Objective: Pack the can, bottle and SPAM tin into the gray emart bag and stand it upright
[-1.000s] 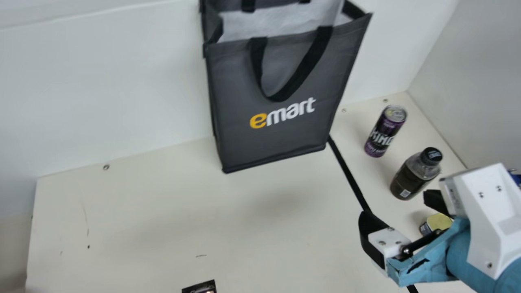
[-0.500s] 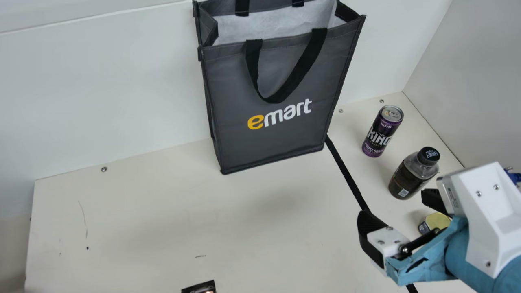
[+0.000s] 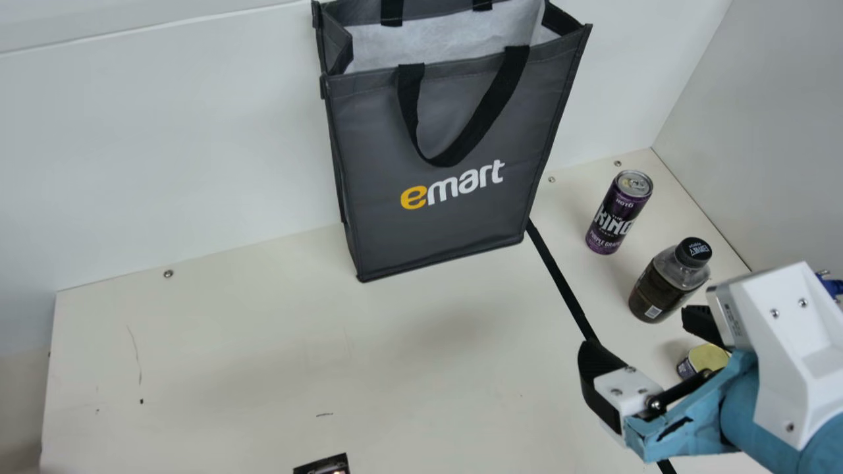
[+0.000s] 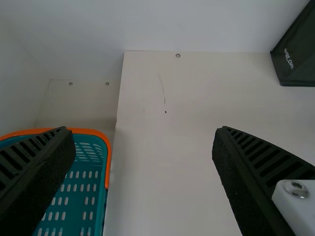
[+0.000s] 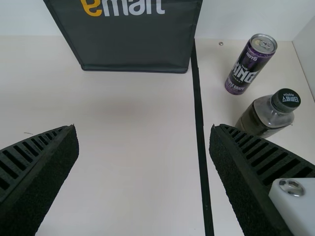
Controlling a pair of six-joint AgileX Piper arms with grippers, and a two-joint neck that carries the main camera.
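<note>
Standing upright, gray bag (image 3: 448, 227); mouth upward

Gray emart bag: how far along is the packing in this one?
The gray fabric emart bag already stands upright, its mouth open. Nothing is in hand: the left gripper and right gripper have their fingers apart, empty. All the packing is left: the slim purple can, the black-capped plastic bottle and the squat tin with a yellow top stand outside the bag.
</note>
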